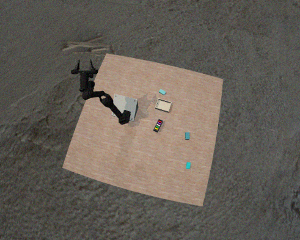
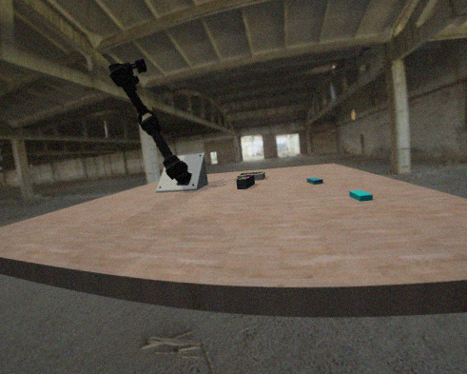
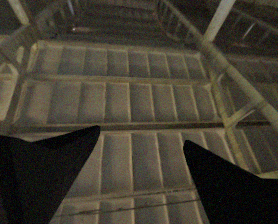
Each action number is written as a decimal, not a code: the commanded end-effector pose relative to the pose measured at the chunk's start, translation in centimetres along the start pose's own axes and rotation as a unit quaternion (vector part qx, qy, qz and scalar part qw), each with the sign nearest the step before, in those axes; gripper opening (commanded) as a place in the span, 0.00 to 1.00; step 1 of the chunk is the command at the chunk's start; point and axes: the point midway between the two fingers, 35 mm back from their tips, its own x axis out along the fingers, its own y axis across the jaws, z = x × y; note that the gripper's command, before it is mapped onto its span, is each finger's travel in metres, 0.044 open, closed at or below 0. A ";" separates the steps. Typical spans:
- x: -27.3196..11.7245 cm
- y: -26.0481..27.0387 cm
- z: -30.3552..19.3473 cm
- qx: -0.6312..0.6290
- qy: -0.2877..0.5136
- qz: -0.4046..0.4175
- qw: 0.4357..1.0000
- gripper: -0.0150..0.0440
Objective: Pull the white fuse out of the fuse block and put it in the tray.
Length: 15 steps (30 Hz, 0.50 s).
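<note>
Taking the fuse block (image 1: 157,125) as the landmark and reading the top view from left to right, the claw (image 1: 84,65) is found far to the left of the block and beyond the tabletop (image 1: 136,163) edge, carried at the end of the black arm (image 1: 107,101), which is raised well above the block in the exterior view. The claw is spread wide and nothing is held in it; in the wrist view only roof beams are seen between its two dark fingers. The grey angled mount (image 1: 126,105), from which the arm rises, is set on the tabletop just left of the block. The block itself is a small black holder in which a row of coloured fuses is seated; the white fuse is too small to be picked out with certainty in any view, though a pale spot is seen near the block's middle. The tray (image 1: 163,105), shallow and pale inside, is placed near the block on its upper right side. Three teal blocks are scattered: one (image 1: 162,91) just beyond the tray, one (image 1: 187,135) to the right of the fuse block, and one (image 1: 188,165) further off to its lower right.
</note>
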 end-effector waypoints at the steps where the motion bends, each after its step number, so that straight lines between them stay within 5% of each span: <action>1: -0.1 -0.1 -0.1 0.001 0.002 -0.001 1.000 0.89; 12: -9.2 -4.5 -10.8 0.088 0.158 -0.130 0.975 0.40; 15: -13.2 -5.6 -14.2 0.119 0.207 -0.177 0.955 0.37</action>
